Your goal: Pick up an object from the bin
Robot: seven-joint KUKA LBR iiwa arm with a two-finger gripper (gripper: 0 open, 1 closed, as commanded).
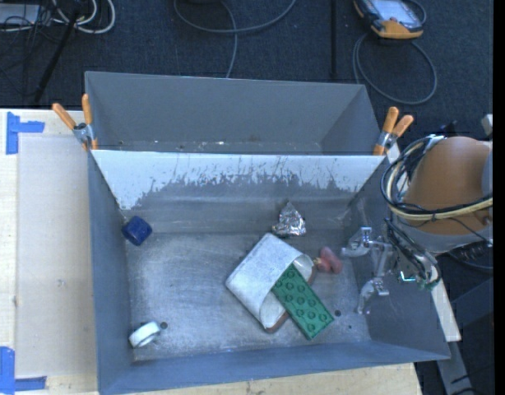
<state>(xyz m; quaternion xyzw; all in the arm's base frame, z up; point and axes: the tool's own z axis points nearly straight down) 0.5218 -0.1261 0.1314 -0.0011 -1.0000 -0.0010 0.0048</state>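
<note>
A robotics lab: beyond a grey metal bin (228, 122), looping black cables (236, 29) and an orange-rimmed handheld control unit (390, 13) lie on dark carpet (302, 60), and a cable-wrapped, orange-covered robot arm (450, 179) stands at the right.

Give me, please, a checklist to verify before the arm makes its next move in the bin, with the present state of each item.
1. Gripper empty: ok, nothing shows between its fingers.
2. Fingers apart: ok, they stand open.
3. Gripper over a thing: not ok, it is by the right wall of the bin; the pink piece lies beside it, toward the middle.
4. Pink piece free of neighbours: cannot tell, it lies close to the white pad.
5. Green studded plate lying alone: not ok, it overlaps the white pad.
6. Height of the gripper above the floor: cannot tell.
</note>
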